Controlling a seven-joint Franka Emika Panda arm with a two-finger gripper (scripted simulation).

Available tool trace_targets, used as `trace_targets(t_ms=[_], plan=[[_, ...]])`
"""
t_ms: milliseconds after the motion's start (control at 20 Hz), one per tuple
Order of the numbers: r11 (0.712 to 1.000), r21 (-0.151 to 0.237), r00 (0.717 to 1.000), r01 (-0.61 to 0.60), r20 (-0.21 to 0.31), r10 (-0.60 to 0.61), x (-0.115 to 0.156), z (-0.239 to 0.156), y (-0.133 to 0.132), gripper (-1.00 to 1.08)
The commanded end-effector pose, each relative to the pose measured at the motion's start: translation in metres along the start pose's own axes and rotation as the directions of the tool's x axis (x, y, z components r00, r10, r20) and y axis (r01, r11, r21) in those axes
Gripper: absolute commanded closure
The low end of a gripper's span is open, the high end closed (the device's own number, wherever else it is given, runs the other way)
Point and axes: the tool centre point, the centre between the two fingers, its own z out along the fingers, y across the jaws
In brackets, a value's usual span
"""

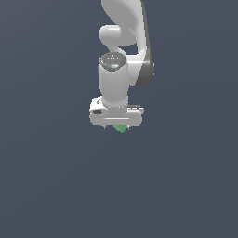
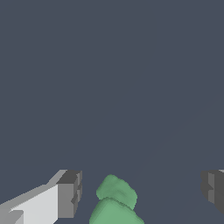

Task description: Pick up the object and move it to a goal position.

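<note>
The object (image 2: pixel 114 201) is a small mid-green rounded, lumpy piece lying between my two fingertips in the wrist view, closer to one grey pad (image 2: pixel 70 192) than to the other pad (image 2: pixel 213 188), touching neither. My gripper (image 2: pixel 141 192) is open, with a wide gap between the pads. In the exterior view the white gripper (image 1: pixel 116 126) points straight down and only a bit of the green object (image 1: pixel 121 128) peeks out beneath the hand; the fingertips are mostly hidden there.
A plain dark grey-blue surface (image 1: pixel 56 186) fills both views. The white arm (image 1: pixel 123 42) rises above the hand toward the top of the exterior view. Nothing else is visible.
</note>
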Motion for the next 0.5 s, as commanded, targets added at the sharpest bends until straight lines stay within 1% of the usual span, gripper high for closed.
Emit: trace_targets(t_ms=[0,150,350,450], plan=[[1.0,0.0,1.0,0.0,0.0,0.0,0.0,0.0,0.0,-0.92],[1.0,0.001,1.0,-0.012,-0.005,0.012,0.002,-0.002,0.006,-0.92],[0.998,0.007,0.998,-0.056,-0.024,0.056,0.008,-0.009,0.027,-0.92],[0.998,0.008,0.997,-0.067,-0.029,0.068,0.01,-0.011,0.033,-0.92]])
